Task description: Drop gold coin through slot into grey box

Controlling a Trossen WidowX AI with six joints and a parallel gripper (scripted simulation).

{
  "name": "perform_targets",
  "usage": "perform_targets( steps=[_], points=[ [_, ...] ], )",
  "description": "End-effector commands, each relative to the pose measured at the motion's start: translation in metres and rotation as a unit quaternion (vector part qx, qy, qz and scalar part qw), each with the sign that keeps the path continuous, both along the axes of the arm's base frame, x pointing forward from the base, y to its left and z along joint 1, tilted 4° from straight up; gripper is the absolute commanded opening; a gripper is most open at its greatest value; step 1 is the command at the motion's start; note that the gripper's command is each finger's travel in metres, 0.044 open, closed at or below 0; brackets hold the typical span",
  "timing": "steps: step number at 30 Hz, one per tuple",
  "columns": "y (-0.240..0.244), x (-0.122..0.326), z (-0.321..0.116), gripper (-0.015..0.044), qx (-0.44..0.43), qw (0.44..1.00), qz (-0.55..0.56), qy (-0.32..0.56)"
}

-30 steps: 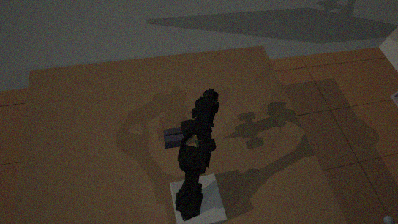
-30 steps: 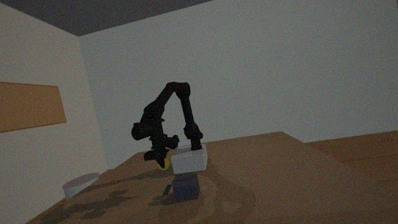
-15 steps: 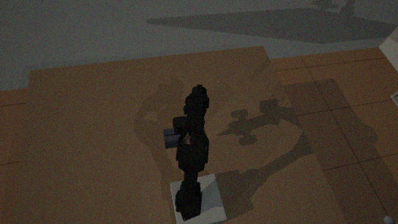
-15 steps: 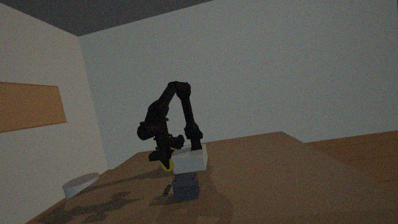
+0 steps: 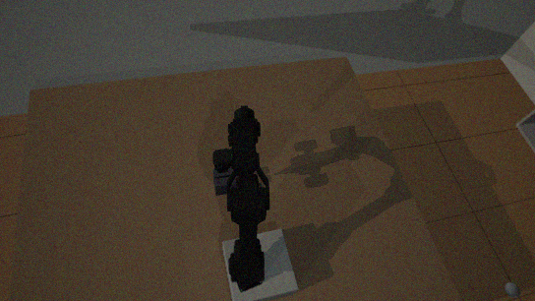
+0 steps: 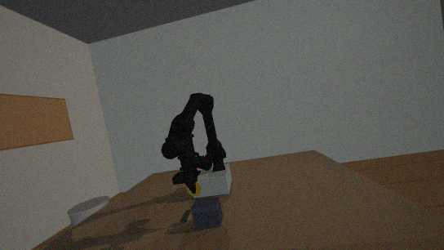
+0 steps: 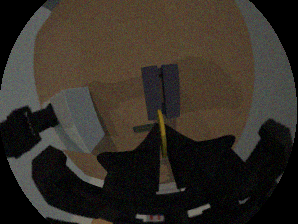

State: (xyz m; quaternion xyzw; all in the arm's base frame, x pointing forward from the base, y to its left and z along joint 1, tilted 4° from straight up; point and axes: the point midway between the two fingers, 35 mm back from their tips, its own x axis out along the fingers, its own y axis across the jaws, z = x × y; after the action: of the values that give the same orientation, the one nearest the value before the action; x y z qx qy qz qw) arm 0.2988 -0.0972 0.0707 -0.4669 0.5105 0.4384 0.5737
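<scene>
Shows the gripper [image 5: 244, 168] [image 6: 193, 190] [image 7: 158, 125] all but closed, pinching the gold coin [image 6: 198, 188] [image 7: 162, 131] above the table, near the slotted box [image 5: 221, 186] [image 6: 206, 213] [image 7: 171, 95]. Probably handles as light, stiff and slippery; best grasped across both faces, near the upper rim. Points edge-on, with faces upright and no single long axis; runs nearly parallel to the slot.

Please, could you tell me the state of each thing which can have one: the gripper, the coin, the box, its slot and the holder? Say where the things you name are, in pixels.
Gripper [image 6: 193, 191] [image 7: 158, 125]: shut on the coin.
Coin [image 6: 197, 188] [image 7: 162, 131]: held between the fingers, on its edge, outside the box.
Box [image 5: 220, 188] [image 6: 207, 213] [image 7: 172, 92]: lid on.
Slot [image 7: 163, 95]: free, with no coin in it.
Holder [image 6: 185, 216] [image 7: 143, 128]: without the coin.
</scene>
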Motion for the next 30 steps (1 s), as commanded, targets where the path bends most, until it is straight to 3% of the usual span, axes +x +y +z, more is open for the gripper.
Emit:
perform_targets(
  steps=[1, 13, 30],
  points=[
    [0.01, 0.006, 0.0, 0.0, 0.0, 1.0, -0.002, 0.003],
    [0.036, 0.02, 0.002, 0.0, 0.001, 1.0, -0.002, 0.002],
    [0.033, 0.018, 0.002, 0.0, 0.003, 1.0, 0.001, -0.001]
  ],
)
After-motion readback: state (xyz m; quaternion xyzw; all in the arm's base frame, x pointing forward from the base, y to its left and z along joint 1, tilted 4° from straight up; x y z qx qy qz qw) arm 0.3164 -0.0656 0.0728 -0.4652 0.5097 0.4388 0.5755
